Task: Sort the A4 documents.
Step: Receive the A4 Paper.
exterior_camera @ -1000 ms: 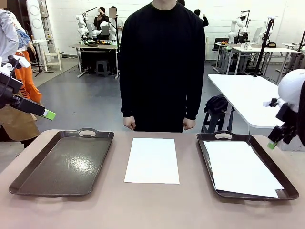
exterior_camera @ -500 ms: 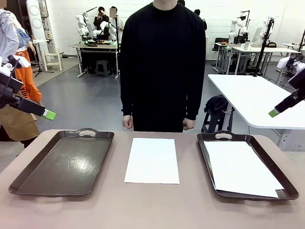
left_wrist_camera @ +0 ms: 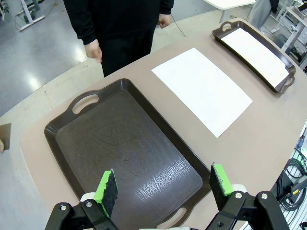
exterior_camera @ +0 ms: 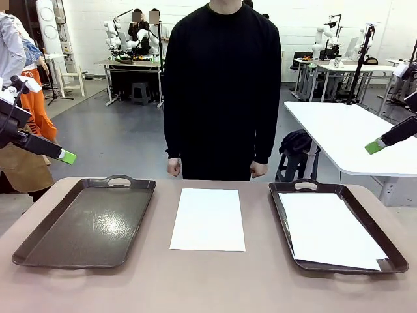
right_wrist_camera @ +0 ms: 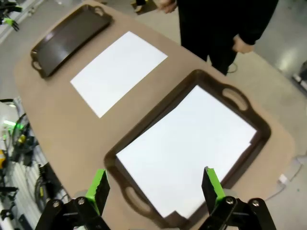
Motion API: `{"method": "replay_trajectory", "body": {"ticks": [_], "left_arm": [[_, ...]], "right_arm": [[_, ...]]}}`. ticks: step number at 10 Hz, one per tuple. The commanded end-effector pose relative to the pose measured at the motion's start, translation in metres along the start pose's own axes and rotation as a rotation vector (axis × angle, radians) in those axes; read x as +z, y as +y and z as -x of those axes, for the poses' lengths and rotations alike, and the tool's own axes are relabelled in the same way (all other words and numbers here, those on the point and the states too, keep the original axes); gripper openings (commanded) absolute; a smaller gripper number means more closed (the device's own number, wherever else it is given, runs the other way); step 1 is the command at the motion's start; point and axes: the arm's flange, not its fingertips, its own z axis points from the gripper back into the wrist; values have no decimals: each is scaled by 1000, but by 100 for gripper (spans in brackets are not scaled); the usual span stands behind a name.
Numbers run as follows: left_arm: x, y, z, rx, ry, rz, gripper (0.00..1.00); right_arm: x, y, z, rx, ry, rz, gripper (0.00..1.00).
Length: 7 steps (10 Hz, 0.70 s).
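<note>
Both grippers [left_wrist_camera: 163, 189] [right_wrist_camera: 153, 189] raised — jaws wide

One white A4 sheet [exterior_camera: 208, 219] lies flat on the bare brown tabletop [exterior_camera: 208, 280], between the two dark brown trays and touching neither, its short edges facing the person and the robot. It is blank and uncreased. More white A4 paper [exterior_camera: 329, 228] lies in the right-hand tray [exterior_camera: 281, 215], covering most of its floor; at the near right corner offset edges show that there is more than one sheet, slightly askew. The left-hand tray [exterior_camera: 88, 222] holds no paper; its glossy floor is bare.
</note>
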Motion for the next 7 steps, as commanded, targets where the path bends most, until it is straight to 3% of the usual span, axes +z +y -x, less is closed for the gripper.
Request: {"method": "replay_trajectory", "body": {"ticks": [1,7], "left_arm": [[-1,2,1,1,-9,11,100],[-1,2,1,1,-9,11,100]], "right_arm": [[1,-2,1,-15,-4,-33,100],[2,-4,6,-34,-24,-52,100]]}}
